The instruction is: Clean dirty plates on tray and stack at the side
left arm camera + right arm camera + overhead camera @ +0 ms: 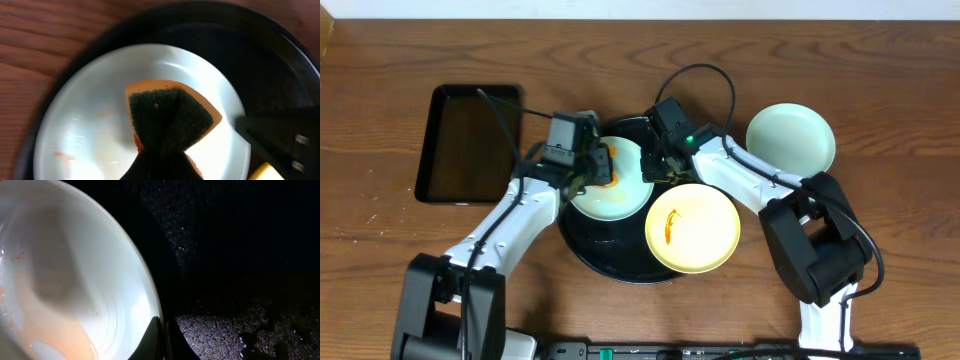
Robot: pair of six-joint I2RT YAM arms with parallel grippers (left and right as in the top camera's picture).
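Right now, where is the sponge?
In the overhead view the sponge sits left of centre, pinched by the left gripper and held just above the pale blue plate on the round black tray, left of the yellow plate.

- I see a matt, grained wood table (880, 50).
- The tray (610, 268) looks like glossy black plastic.
- At its 11 o'clock, the plate (620, 200) is smooth and shiny.
- The sponge (170, 117) has a rough dark scrub face on orange foam.
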